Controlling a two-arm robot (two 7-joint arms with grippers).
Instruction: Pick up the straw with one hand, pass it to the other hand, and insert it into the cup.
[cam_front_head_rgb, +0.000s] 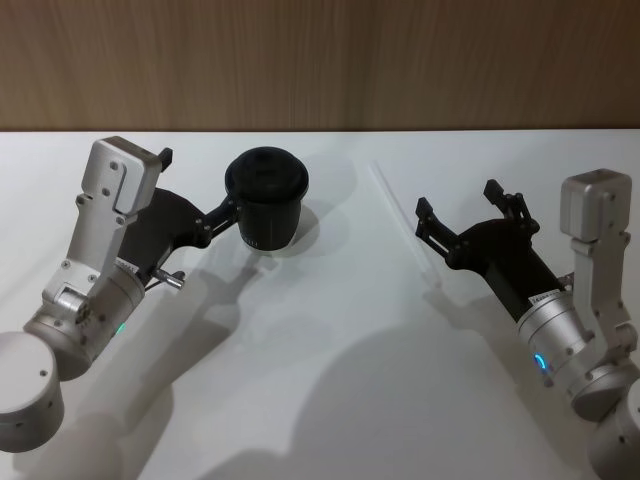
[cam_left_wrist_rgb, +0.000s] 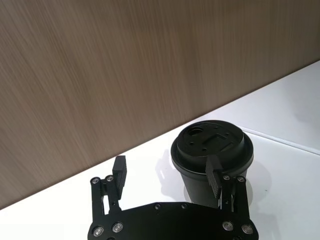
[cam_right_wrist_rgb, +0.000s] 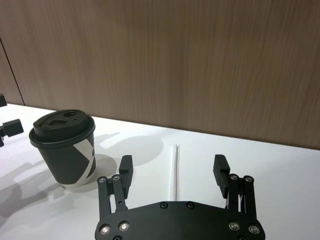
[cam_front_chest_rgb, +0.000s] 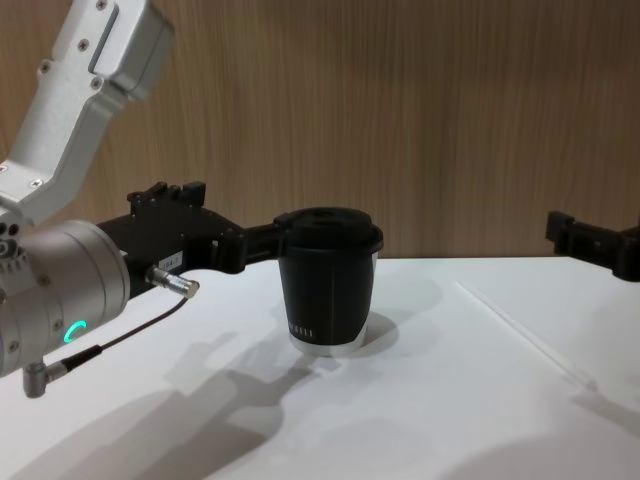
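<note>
While the straw lies flat on the table, no step of the task is yet done: pick-up, hand-over and insertion all remain. The cup stands upright with its lid on, well to the left of the straw.

Right gripper: jaws spread wide and empty. It is held above the table, its fingers pointing forward and slightly down toward the straw. In the right wrist view the straw runs lengthwise away from the palm, midway between the two fingers and below them. This looks like an approach pose for a grasp, with a descent still needed.

Left gripper: jaws likewise apart, holding nothing. It reaches forward at about lid height. The cup sits just ahead of its right-hand finger rather than in the gap between the pair. That finger appears to meet the cup's rim or side, though contact cannot be confirmed from these angles. The cup is therefore not enclosed, and the left arm seems to be waiting beside it for the hand-over.
</note>
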